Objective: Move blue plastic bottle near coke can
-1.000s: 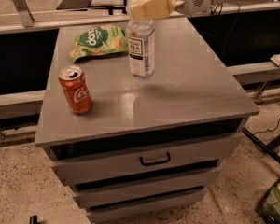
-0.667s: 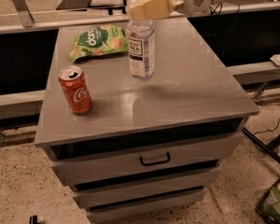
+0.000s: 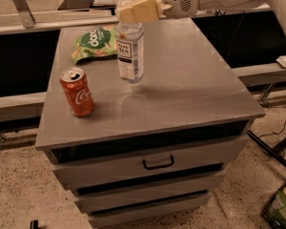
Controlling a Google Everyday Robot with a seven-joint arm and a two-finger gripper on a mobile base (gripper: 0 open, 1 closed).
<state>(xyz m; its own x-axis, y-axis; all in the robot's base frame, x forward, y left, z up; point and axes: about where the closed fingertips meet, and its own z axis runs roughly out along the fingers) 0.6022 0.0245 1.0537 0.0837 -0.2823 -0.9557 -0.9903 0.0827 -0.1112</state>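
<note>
The gripper is clenched on the top of the upright bottle at mid-desk, with the can standing near, leftward in view and closer to the front edge.

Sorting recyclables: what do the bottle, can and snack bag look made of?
Blue plastic bottle: clear, faintly bluish plastic, see-through. Coke can: likely metal, silvery top, glossy red. Snack bag: probably thin film, crinkled, shiny. Gripper sits over the bottle's cap.
</note>
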